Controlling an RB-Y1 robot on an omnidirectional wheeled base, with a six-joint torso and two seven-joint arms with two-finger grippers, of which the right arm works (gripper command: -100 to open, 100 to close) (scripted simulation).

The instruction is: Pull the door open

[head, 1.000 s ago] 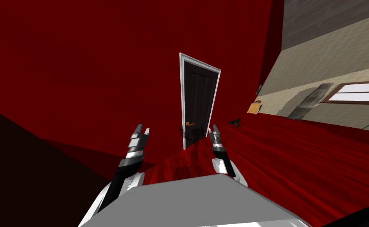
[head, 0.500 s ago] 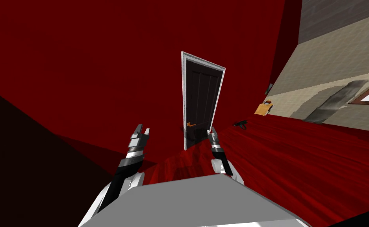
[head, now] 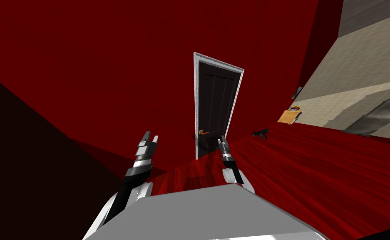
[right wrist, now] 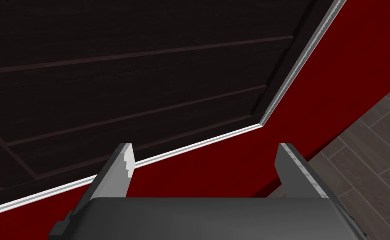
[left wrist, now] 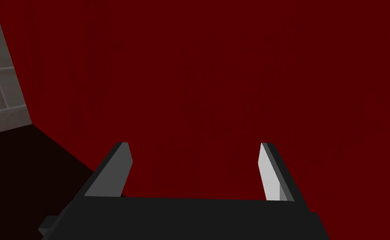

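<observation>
Dark, near-black panelling marks the door [head: 214, 104], which stands shut in its white frame [head: 195, 104], set into the red wall [head: 106, 62] ahead of you. The orange handle [head: 202, 132] sits low on the door's left edge, just inside the frame. I judge the hinges are on the far side from it, which would make the handle the place where a pull swings the door most easily.

Your right end effector [head: 222, 141] lines up with the door's lower part, just right of the handle and clear of both. Its fingers stand wide and hold nothing. The right wrist view looks along them at the door's panels and a corner of the frame, so the hand points at the door but not at the handle. It seems to be held open so it can close on the lever once you bring it across.

Your left end effector [head: 150, 137] sits left of the door, facing bare red wall, also spread wide and empty. It looks parked out of the door's swing, leaving the work to the right arm.

Right of the door, a small dark object [head: 261, 133] and a tan one [head: 290, 116] lie on the floor, apparently beyond the door's arc.

The task is at the approach stage, with nothing grasped. The next move calls for shifting the right hand left to the handle before any pull.
</observation>
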